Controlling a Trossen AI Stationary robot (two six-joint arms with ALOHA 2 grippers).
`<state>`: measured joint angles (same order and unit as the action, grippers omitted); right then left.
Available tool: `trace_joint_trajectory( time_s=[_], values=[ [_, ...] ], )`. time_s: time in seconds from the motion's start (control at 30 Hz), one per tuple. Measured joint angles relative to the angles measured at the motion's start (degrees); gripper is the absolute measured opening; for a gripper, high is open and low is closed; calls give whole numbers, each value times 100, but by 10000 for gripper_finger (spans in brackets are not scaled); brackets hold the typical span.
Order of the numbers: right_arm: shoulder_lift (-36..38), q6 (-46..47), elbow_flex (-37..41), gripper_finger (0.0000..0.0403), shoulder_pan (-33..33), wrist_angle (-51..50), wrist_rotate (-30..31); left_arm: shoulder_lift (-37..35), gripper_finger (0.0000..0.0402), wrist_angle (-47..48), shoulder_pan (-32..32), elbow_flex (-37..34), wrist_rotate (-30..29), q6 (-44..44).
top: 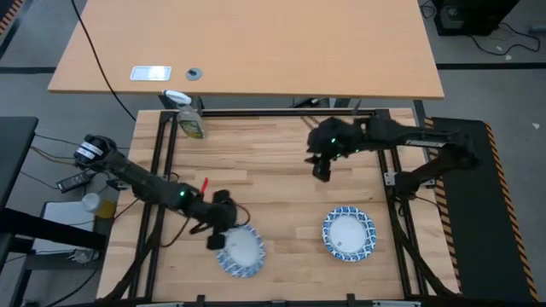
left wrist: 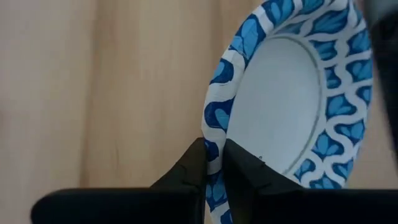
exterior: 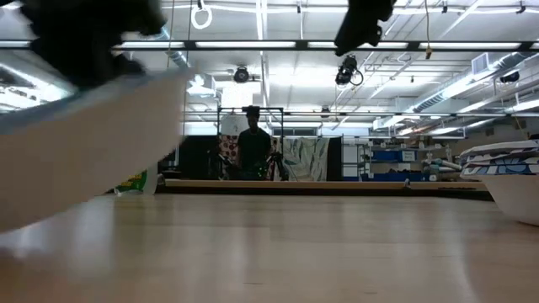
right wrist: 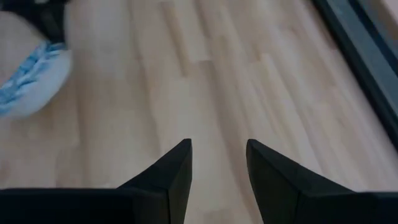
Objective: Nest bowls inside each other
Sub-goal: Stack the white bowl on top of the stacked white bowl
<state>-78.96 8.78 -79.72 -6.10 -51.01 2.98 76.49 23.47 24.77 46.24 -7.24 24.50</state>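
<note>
Tilted close to the low camera, one bowl [top: 241,249] is pinched by its rim in the left gripper [left wrist: 214,163] near the table's [top: 273,170] front. Another bowl [top: 348,233], empty, sits apart. Right gripper [right wrist: 217,155] hovers, fingers spread, holding nothing.

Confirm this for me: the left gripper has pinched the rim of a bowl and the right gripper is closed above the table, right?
Not quite. The right gripper is open, as the right wrist view shows. The left gripper does pinch the rim of a bowl.
</note>
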Motion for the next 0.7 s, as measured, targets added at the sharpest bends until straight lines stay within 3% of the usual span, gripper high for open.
trace_joint_trajectory(
  time_s=[0.2, 0.47, 0.7],
  values=[
    [458, 2, 0, 159, -428, -383, -91, 46, 43, -1286, -848, 116, 56, -1302],
    [865, -171, 0, 159, -813, -789, -114, 821, 43, -4027, -1782, 132, 1133, -1974],
    [1088, -441, 0, 159, -1410, -899, -140, 1924, 43, -4285, -2019, 1363, 1453, -2182]
  ],
)
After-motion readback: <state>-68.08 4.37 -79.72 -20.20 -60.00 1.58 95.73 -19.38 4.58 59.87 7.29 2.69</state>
